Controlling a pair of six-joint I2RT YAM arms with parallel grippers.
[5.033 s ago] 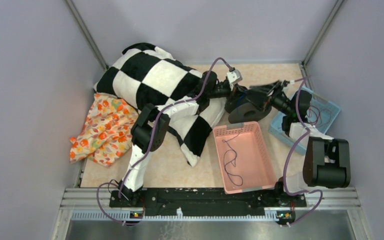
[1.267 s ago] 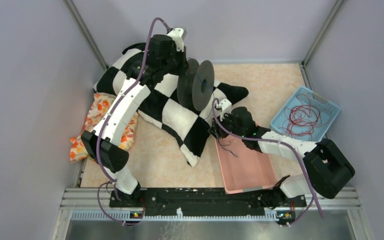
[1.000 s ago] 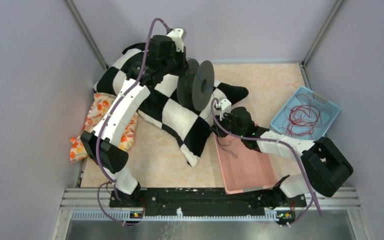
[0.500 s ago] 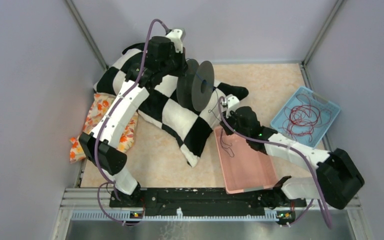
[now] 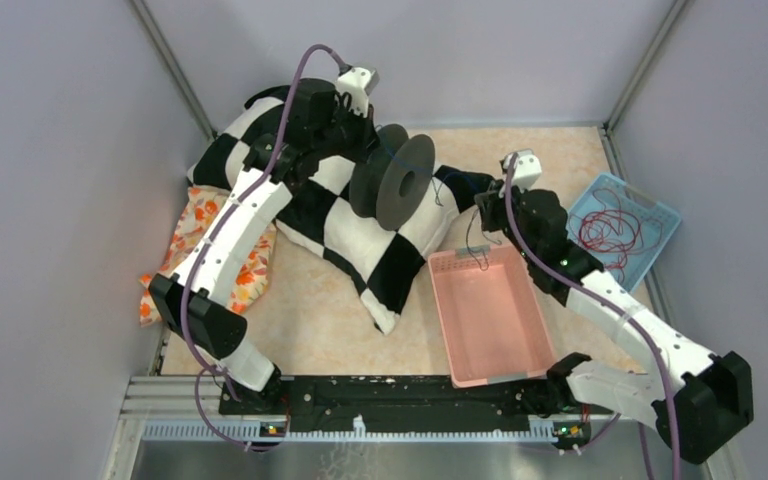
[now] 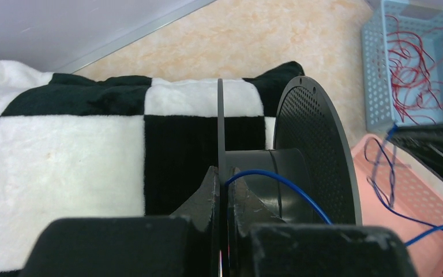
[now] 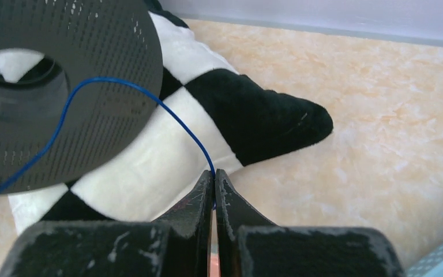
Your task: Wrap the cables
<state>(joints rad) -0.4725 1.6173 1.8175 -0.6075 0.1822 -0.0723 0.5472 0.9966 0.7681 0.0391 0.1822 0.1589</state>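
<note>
Right now the left end effector [image 6: 220,176] is clamped shut on the thin near flange of the black perforated plastic spool [image 5: 400,180], holding it on edge above the black-and-white checkered cushion [image 5: 355,240]. The right end effector [image 7: 214,176] is pinched closed on the thin dark blue wire [image 7: 179,124], near the cushion's black corner. From that pinch the wire arcs across the spool's far flange to the left end effector's fingers, and its loose tail hangs into the pink plastic basket [image 5: 490,330] on the table [image 5: 320,320]. The step in hand looks like laying a turn onto the hub. Doing it well probably means a lightly taut span, so the wire neither sags off the core nor jerks the spool out of a grip that has only a flange edge. The right arm should likely carry the wire around in the plane between the flanges, since drifting sideways would let it ride over a rim. The tail also needs to feed freely from the basket; whether it is snagged on the mesh cannot be told.
</note>
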